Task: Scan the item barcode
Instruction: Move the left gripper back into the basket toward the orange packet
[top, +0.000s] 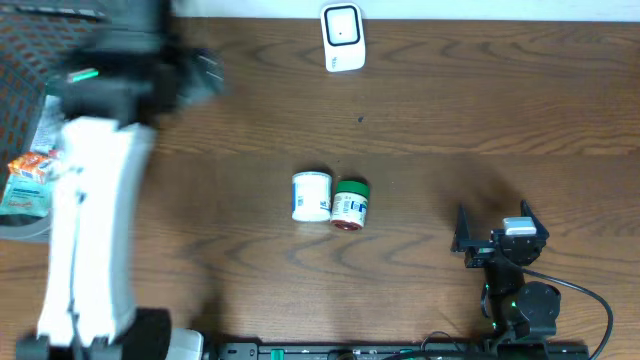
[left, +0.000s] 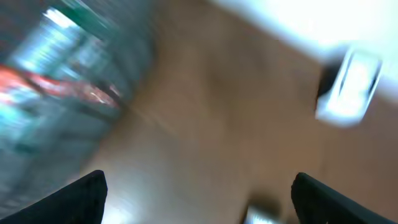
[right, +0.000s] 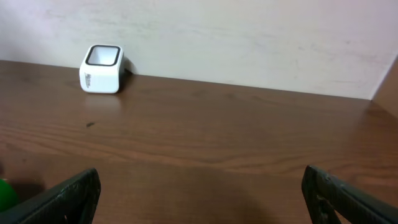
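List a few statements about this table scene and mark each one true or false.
1. The white box-shaped scanner stands at the far edge of the brown wooden table. True.
2. The white cylindrical jar and the green-capped jar lie far apart. False: they lie side by side at the table's middle.
3. The right fingers grip the green-capped jar. False: they are open, empty and well clear of both jars.
4. The left fingers are spread open. True.
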